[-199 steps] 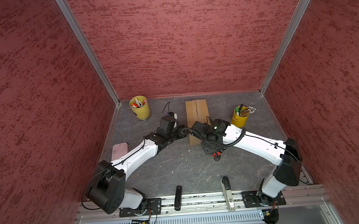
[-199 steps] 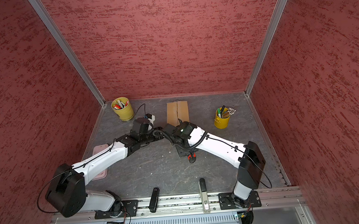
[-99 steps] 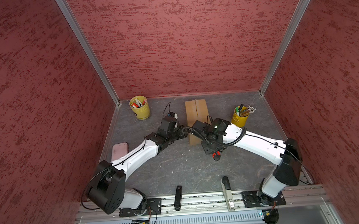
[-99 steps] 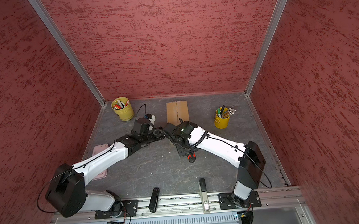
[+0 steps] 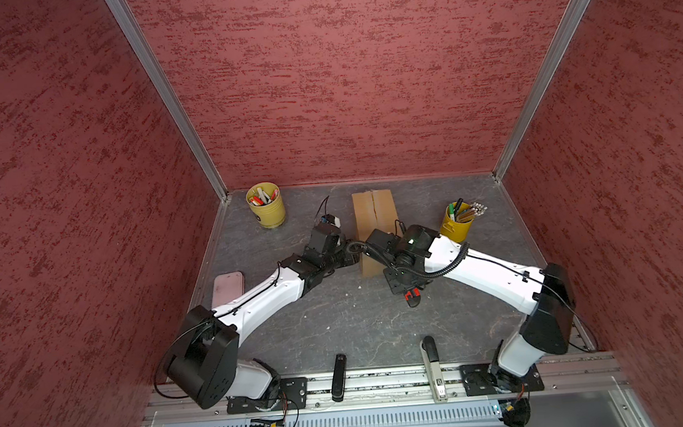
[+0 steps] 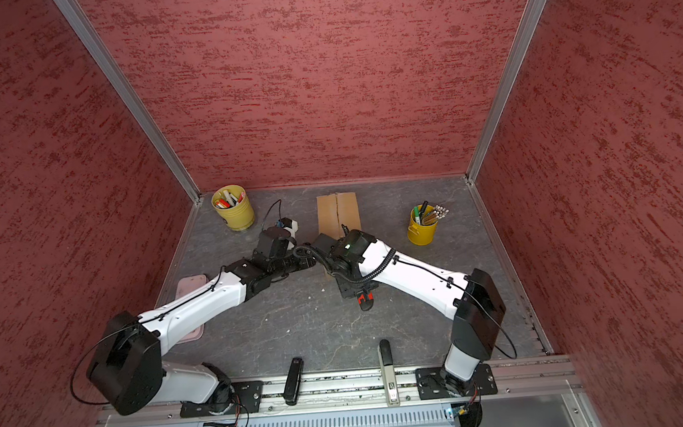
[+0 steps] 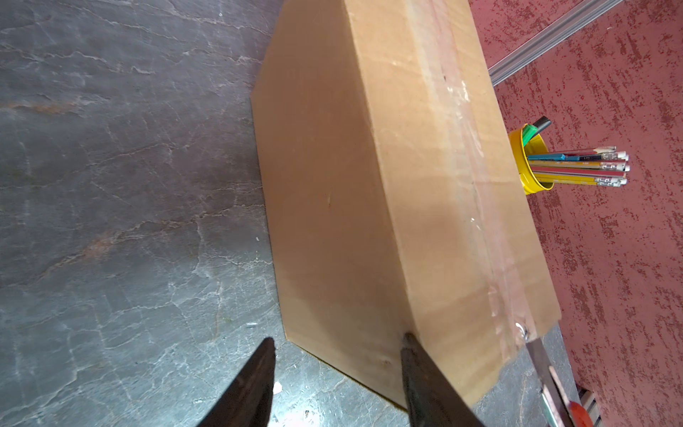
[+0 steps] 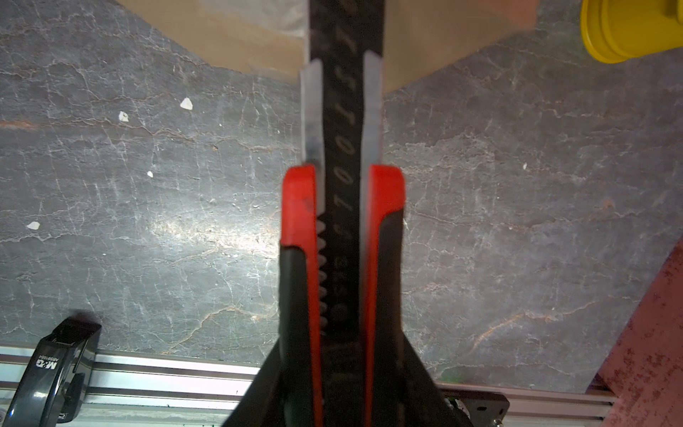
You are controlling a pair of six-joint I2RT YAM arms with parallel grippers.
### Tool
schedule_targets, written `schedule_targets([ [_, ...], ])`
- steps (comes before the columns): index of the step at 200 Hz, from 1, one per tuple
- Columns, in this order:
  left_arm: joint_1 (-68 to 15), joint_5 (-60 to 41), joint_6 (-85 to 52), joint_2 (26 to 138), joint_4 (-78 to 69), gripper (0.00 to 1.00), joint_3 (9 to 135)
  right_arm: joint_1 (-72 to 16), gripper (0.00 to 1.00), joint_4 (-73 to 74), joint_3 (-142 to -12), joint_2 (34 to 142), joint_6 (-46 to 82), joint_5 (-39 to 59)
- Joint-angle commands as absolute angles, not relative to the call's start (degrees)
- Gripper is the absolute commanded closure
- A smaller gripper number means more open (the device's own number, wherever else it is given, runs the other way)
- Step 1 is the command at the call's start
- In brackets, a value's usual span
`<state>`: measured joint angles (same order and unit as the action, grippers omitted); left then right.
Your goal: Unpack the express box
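Observation:
The express box (image 5: 375,216) (image 6: 338,215) is a brown carton lying flat at the back middle, flaps down under a taped seam (image 7: 476,192). My left gripper (image 7: 338,344) (image 5: 353,255) is open at the box's near left corner. One fingertip (image 7: 406,340) touches the corner edge and the other hangs over the floor. My right gripper (image 8: 342,369) (image 5: 401,278) is shut on a red and black utility knife (image 8: 342,222) (image 6: 364,300). The knife's blade (image 7: 536,355) meets the near end of the seam.
Yellow pen cups stand at the back left (image 5: 266,206) and right of the box (image 5: 457,224) (image 7: 532,166). A pink flat case (image 5: 226,286) lies under the left arm. A black stapler (image 5: 338,375) and a grey one (image 5: 433,366) lie by the front rail (image 5: 386,380).

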<state>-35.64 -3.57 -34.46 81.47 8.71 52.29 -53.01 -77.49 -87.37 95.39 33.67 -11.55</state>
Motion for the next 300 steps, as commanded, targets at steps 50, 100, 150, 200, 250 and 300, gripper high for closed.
schedule_targets([
  [50,-40.9,-9.6,-35.4,81.3,5.4,0.45,51.7,-54.1,1.0,-68.3,-88.5,95.5,29.4,-7.4],
  [100,-41.4,-8.9,-36.0,80.9,5.0,0.45,50.6,-54.1,1.0,-68.0,-88.5,94.7,29.3,-6.9],
  [150,-41.7,-7.9,-36.0,80.3,5.1,0.45,50.5,-54.1,1.0,-68.4,-88.2,93.7,29.6,-6.9],
  [200,-37.7,-8.5,-34.6,80.0,6.2,0.44,50.5,-54.0,1.0,-70.5,-86.8,91.3,29.8,-8.6],
  [250,-36.0,-8.5,-33.6,81.0,7.1,0.43,50.7,-54.0,1.0,-68.7,-84.5,88.8,30.1,-9.3],
  [300,-36.0,-7.9,-33.3,82.7,7.2,0.42,51.1,-53.7,1.0,-66.0,-81.4,85.6,31.2,-10.5],
])
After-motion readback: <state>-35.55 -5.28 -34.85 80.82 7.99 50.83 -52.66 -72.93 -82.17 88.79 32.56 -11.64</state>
